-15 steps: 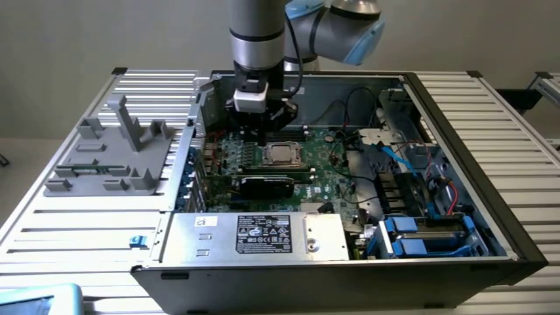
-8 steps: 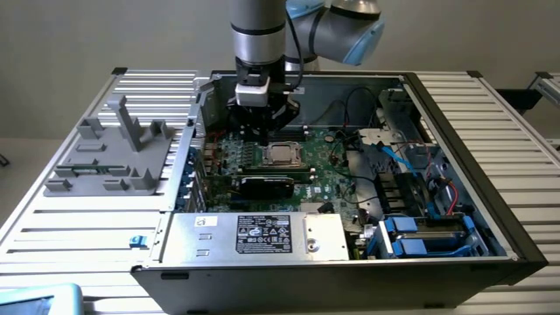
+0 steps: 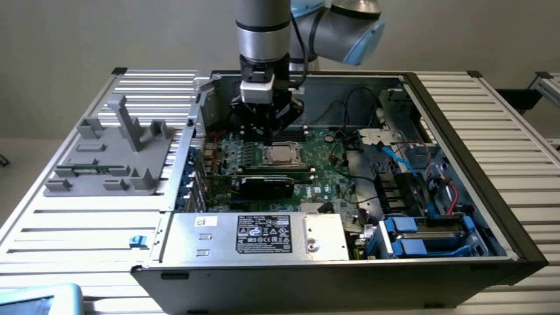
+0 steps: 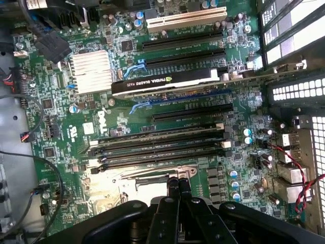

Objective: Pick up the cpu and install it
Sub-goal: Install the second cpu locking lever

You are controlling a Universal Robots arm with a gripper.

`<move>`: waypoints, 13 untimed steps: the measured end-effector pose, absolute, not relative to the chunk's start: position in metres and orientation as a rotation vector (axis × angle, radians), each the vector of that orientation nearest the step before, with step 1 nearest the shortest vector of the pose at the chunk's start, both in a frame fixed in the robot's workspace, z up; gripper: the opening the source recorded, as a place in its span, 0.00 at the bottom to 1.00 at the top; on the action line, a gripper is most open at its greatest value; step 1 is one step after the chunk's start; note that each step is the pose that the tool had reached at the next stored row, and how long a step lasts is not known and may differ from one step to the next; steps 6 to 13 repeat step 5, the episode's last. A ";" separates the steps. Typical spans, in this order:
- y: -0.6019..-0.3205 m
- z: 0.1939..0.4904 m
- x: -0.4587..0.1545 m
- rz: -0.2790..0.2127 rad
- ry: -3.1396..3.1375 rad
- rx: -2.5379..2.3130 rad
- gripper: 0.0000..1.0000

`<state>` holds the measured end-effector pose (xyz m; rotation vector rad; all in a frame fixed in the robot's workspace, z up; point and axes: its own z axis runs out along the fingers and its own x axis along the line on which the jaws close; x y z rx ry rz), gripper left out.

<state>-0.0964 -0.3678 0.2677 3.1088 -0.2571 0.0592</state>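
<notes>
While the cpu (image 3: 282, 155) sits in its socket on the motherboard (image 3: 328, 172), the gripper (image 3: 264, 139) hangs just beside it, fingers pinched together on nothing.

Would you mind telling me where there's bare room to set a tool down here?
The ribbed table on the exterior view's right of the computer case is bare. Inside the case it is crowded: gripper over the cpu, cables, cards.

The claw (image 4: 177, 190), fingers pressed together, hangs over the bright socket area (image 4: 137, 185) of the green motherboard (image 4: 167, 132); a graphics card (image 4: 165, 81) stands toward twelve o'clock. The glare probably hides the cpu.
</notes>
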 end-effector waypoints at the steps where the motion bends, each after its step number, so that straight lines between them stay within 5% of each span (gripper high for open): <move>1: -0.368 0.268 -0.096 0.059 -0.257 3.109 0.12; 13: -0.368 0.268 -0.096 0.059 -0.257 3.108 0.12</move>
